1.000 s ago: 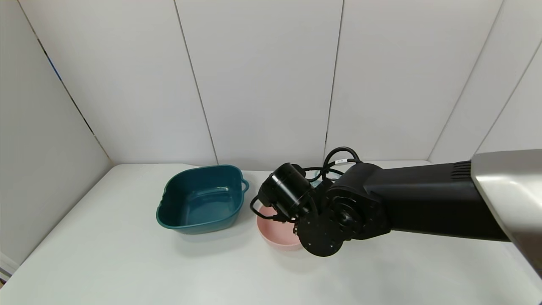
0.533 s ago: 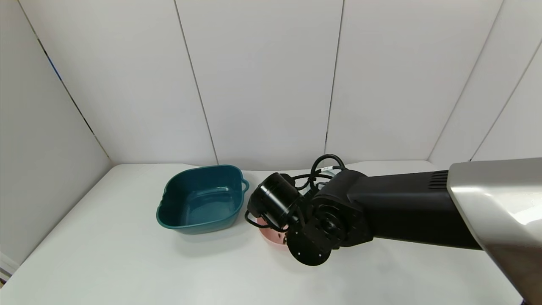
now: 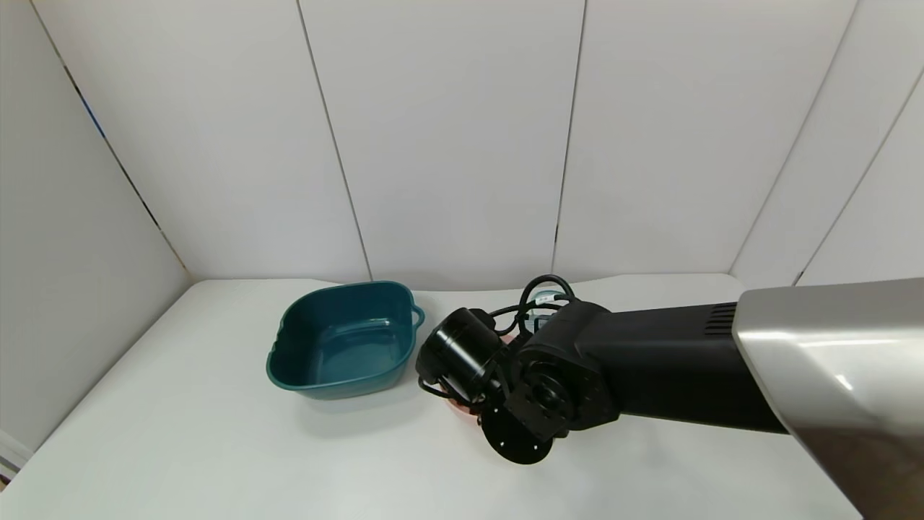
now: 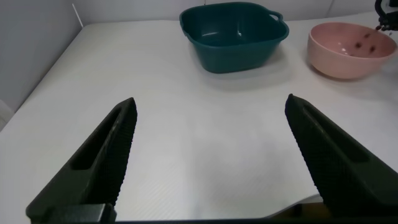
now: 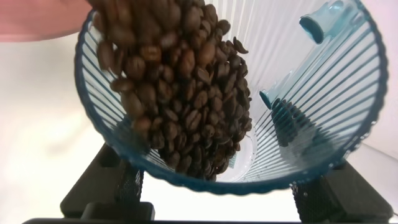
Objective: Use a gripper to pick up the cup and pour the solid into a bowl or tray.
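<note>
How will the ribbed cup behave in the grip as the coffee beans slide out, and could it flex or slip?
The cup looks like thin translucent plastic, so it probably flexes under a hard squeeze. Its vertical ribs likely help the right gripper resist slipping. The coffee beans are loose and piled toward the rim, a few already in the pink bowl, so the load should shift, then lighten quickly.

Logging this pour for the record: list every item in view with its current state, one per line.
right gripper: shut on the cup, over the pink bowl
cup: tipped, beans sliding toward its rim
coffee beans: mostly in the cup, a few in the bowl
pink bowl: upright
teal tray: upright, empty
left gripper: open, holding nothing
</note>
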Available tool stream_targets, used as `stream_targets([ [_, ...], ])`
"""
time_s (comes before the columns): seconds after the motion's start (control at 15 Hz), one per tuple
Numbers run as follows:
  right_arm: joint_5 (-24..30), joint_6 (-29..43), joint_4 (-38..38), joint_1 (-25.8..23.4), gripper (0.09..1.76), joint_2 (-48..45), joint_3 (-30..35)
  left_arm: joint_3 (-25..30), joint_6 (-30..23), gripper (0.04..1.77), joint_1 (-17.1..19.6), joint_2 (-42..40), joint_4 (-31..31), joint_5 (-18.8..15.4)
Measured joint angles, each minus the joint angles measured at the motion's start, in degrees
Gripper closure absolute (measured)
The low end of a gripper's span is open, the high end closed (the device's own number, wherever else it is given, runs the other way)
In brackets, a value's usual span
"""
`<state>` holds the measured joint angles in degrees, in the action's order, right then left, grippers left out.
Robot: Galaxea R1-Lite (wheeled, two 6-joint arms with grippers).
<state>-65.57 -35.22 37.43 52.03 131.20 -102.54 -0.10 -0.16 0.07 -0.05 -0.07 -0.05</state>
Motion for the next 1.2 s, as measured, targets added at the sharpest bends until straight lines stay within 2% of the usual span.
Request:
stream_targets([
  [0.47,-4.0,-1.2,-0.1,0.7,0.53,1.5,-0.7,0.0,0.0,0.09,0.0,0.0,0.0,0.0],
  [1.2,-4.3,-0.9,-0.3,1.3,0.53,2.0,-1.8,0.0,0.0,0.09,0.0,0.0,0.0,0.0],
])
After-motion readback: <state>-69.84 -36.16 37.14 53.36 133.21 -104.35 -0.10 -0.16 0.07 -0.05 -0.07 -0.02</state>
